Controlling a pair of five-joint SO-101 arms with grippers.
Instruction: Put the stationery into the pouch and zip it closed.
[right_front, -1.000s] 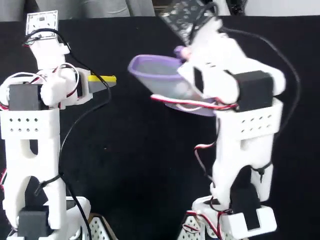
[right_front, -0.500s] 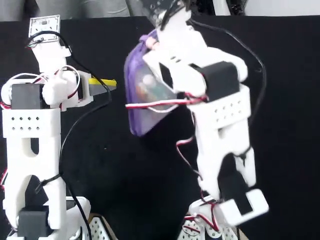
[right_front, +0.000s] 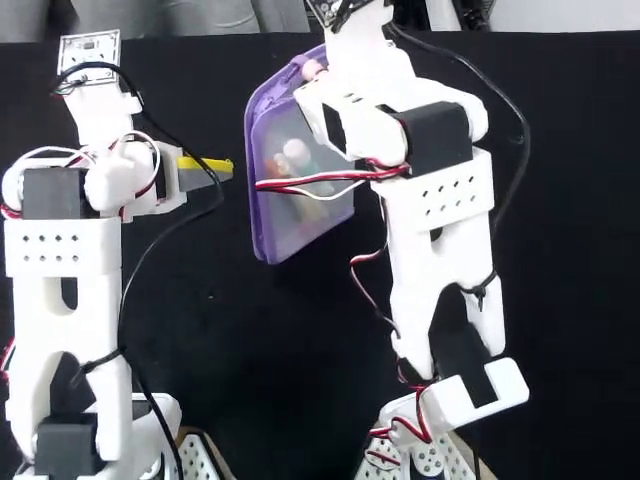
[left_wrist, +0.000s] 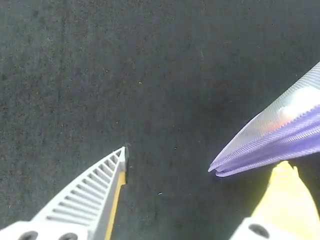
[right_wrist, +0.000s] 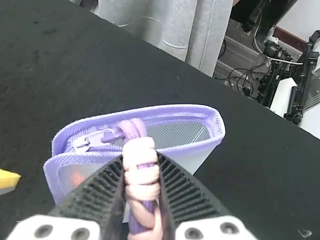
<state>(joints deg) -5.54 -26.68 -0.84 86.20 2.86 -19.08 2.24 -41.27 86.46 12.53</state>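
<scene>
Right gripper (right_wrist: 140, 159): jaws clamped on the braided pull cord (right_wrist: 132, 129) of the zip. The pouch (right_front: 290, 190) hangs from that cord in the upper centre of the high view, on edge and lifted off the black table (right_front: 570, 140). The stationery (right_front: 292, 163) is visible inside through the clear face. The mouth appears unzipped.

Left gripper (left_wrist: 202, 156): fingers spread wide, holding nothing, left of the pouch in the high view, with a pouch corner near its yellow finger (left_wrist: 285, 192). Likely purpose: to anchor that corner while the cord is drawn.
</scene>
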